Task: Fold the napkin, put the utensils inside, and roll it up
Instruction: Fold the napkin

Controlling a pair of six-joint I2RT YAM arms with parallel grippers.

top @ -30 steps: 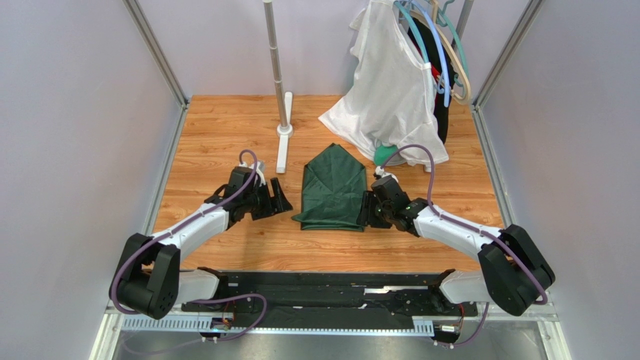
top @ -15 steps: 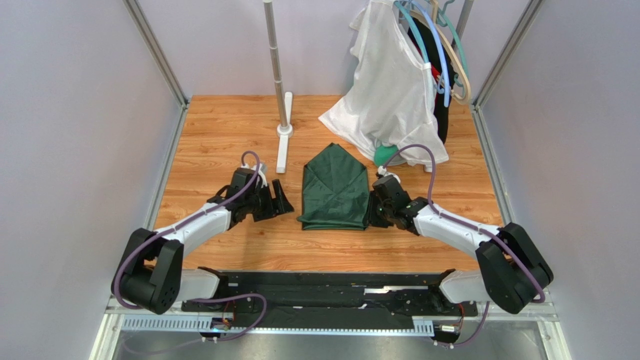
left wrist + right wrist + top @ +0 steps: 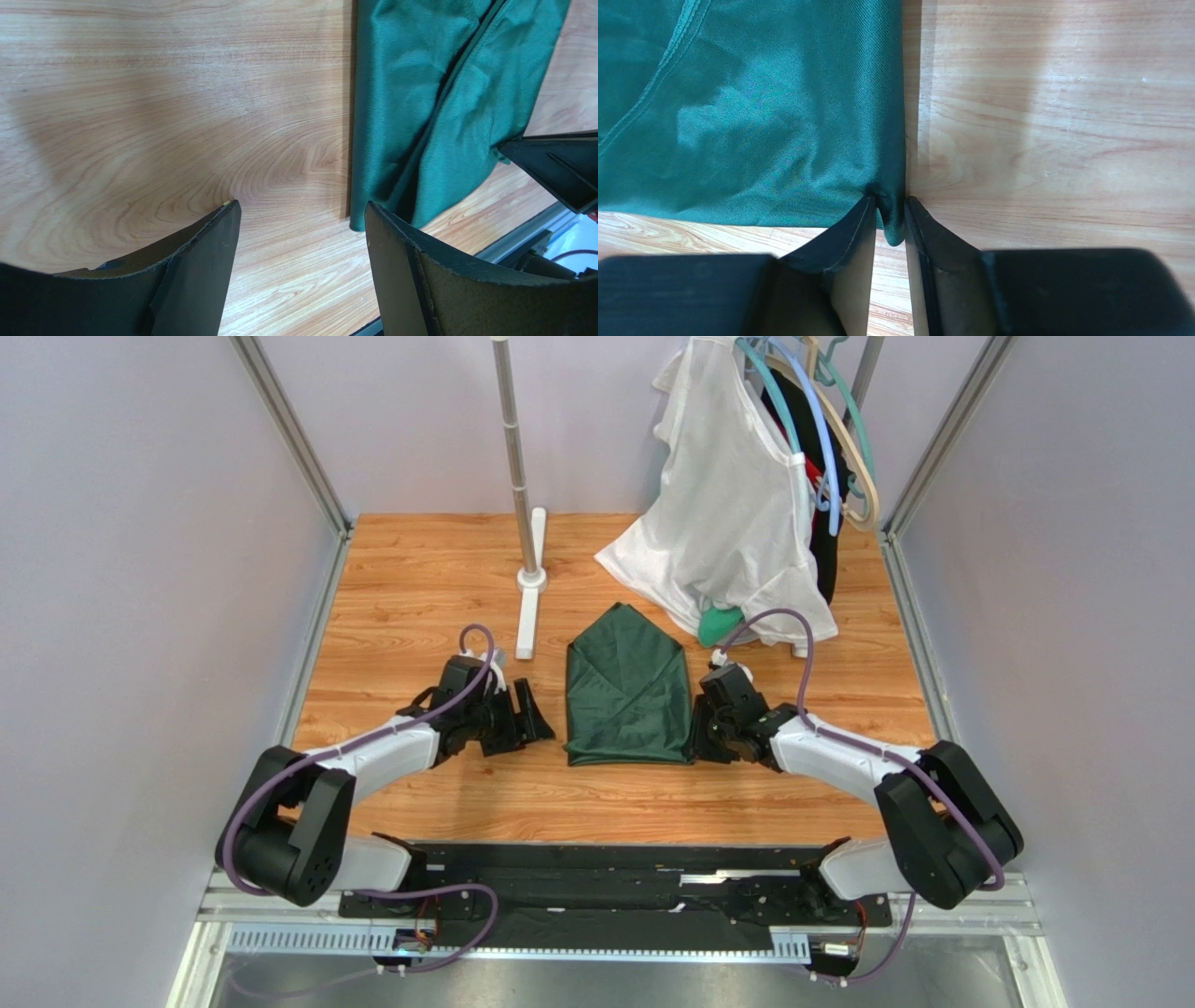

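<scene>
My right pincer (image 3: 891,210) is clenched on the napkin (image 3: 752,119) — its two tips nip the cloth's right edge at the near corner. The dark green fold spreads away to the pincer's left and ahead. To its right the wooden table (image 3: 1053,105) lies bare, with open room.

My left pincer (image 3: 302,210) is released, jaws wide over bare wood, grasping nothing. The napkin's straight left edge ends just ahead of the finger (image 3: 414,273) nearer the cloth, apart from it. On its other side are open boards.

From above, the napkin lies between both pincers — its pointed end is farthest from them, near the white garment (image 3: 730,504) and the pole's base (image 3: 529,609).
</scene>
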